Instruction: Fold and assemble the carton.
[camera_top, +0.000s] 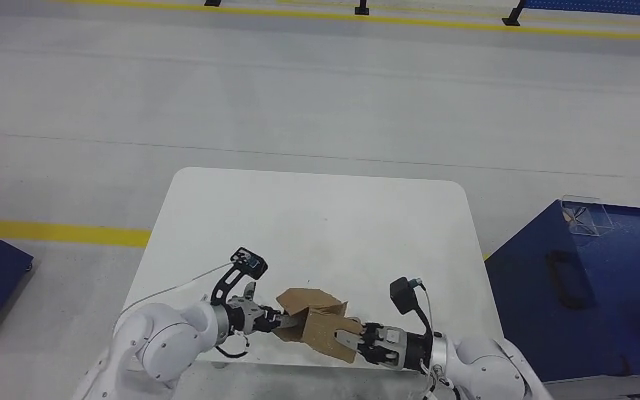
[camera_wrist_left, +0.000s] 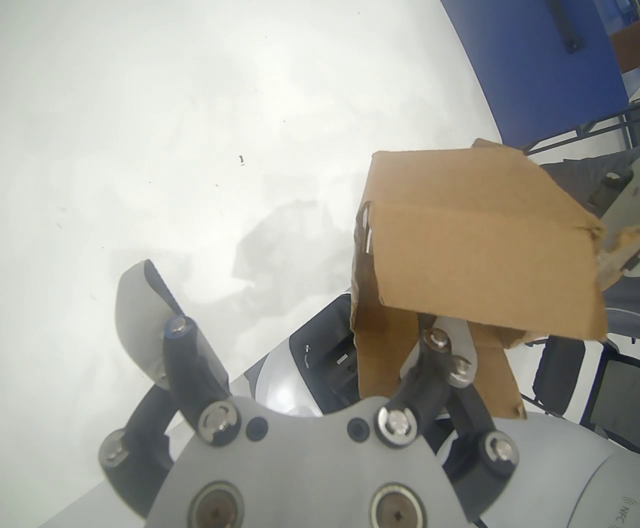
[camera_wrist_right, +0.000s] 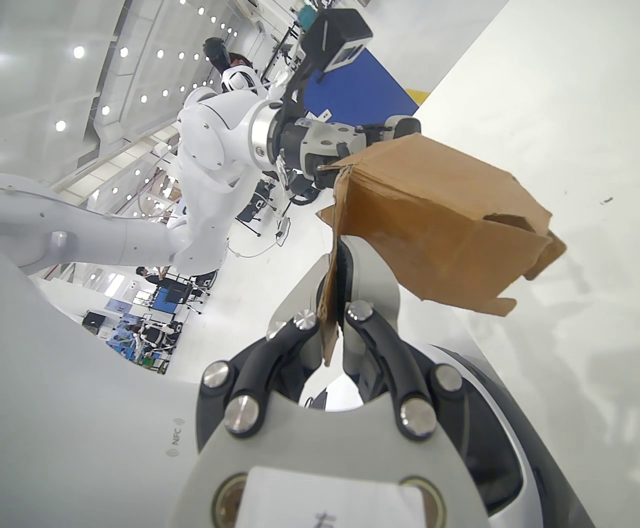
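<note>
Carton (camera_top: 318, 325): likely light, thin, crease-prone; best held by an edge.
Right gripper (camera_wrist_right: 336, 300): clenched on 1 flap (camera_wrist_right: 329, 280).
Left gripper (camera_wrist_left: 290, 310): released.

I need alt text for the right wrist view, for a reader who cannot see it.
The right gripper is shut on a flap of a partly folded brown cardboard carton, held over a white table. The left gripper is at the carton's far end.

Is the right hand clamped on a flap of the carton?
Yes, the right hand is shut on a thin flap at the edge of the carton.
</note>
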